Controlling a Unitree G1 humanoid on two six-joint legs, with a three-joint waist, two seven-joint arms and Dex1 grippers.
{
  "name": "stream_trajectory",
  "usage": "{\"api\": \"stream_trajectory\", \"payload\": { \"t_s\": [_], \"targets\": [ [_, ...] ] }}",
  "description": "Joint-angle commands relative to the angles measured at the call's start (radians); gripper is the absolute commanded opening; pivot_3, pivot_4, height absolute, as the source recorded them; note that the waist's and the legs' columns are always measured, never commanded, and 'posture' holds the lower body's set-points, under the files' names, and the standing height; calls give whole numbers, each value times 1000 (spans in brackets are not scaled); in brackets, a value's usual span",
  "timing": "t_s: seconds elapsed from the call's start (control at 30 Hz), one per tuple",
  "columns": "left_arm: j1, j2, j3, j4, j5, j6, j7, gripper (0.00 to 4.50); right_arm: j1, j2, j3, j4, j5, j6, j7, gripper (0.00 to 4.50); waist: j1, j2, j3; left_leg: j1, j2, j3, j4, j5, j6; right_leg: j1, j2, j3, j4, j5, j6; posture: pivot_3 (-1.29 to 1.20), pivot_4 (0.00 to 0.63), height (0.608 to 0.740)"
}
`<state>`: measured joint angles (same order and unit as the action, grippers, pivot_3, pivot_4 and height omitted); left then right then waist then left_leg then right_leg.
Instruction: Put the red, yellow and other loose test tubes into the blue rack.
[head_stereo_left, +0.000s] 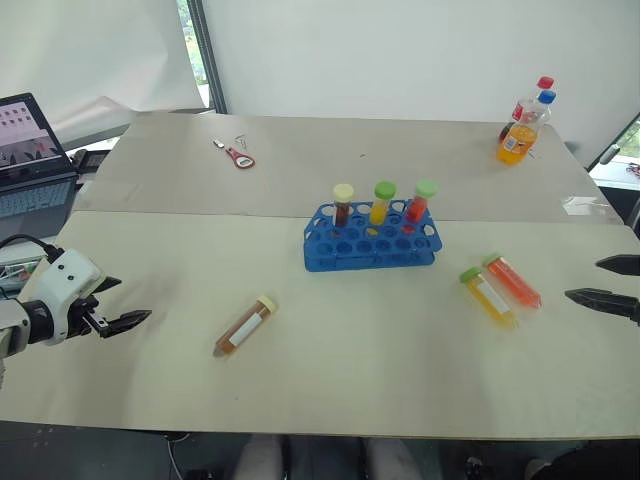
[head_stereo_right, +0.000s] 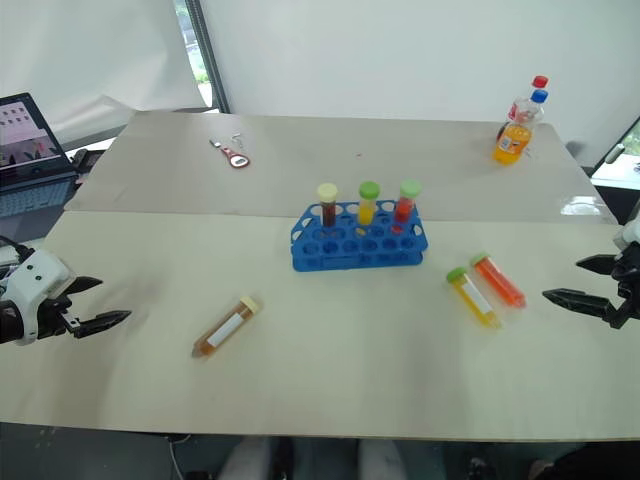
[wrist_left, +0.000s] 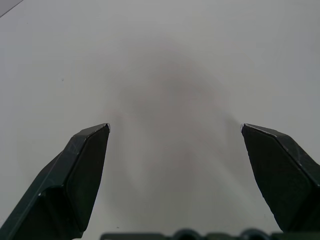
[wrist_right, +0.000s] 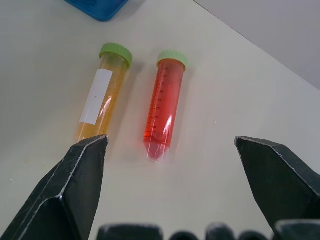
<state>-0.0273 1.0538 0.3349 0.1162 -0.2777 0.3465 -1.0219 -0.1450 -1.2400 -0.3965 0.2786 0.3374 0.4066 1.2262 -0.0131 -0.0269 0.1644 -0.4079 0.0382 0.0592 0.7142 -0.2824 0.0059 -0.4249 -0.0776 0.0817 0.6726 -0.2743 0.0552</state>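
On pale tabletop (head_stereo_left: 330, 380): blue plastic holed rack (head_stereo_left: 370, 245) centre, 3 tubes seated. Right gripper (wrist_right: 170, 145) spread wide to the right of orange-red green-capped tube (wrist_right: 164, 112); best lowered squarely, closed mid-body. Left gripper (head_stereo_left: 128, 322) spread, empty.

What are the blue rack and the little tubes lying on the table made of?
The blue rack looks like moulded plastic: one bright even colour, smooth, slightly glossy, with neat round holes. The loose test tubes, red, yellow and brown, seem clear plastic, though glass can't be ruled out: the liquid shows through and light glints on them. Their ribbed caps look like plastic.
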Motion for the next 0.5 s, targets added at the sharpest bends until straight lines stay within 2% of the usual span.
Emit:
{"api": "stream_trajectory", "payload": {
  "t_s": [0.03, 0.43, 0.5],
  "targets": [
    [-20, 16, 32, -3, -12, -3, -6, 4466, 9, 1, -35, -7, 4, -27, 2, 4500, 0, 0, 0, 0, 0, 0, 0, 0, 0, 0, 0, 0, 0, 0, 0, 0, 150, 691],
    [-61, -25, 60, 30, -46, -34, 3, 4466, 31, 18, -63, -17, 14, -36, -16, 4500, -1, 0, 0, 0, 0, 0, 0, 0, 0, 0, 0, 0, 0, 0, 0, 0, 150, 691],
    [-71, -26, 60, -2, -80, 3, -15, 4466, 21, 19, -59, -16, 17, -36, -19, 4500, -1, 0, 0, 0, 0, 0, 0, 0, 0, 0, 0, 0, 0, 0, 0, 0, 150, 691]
  ]
}}
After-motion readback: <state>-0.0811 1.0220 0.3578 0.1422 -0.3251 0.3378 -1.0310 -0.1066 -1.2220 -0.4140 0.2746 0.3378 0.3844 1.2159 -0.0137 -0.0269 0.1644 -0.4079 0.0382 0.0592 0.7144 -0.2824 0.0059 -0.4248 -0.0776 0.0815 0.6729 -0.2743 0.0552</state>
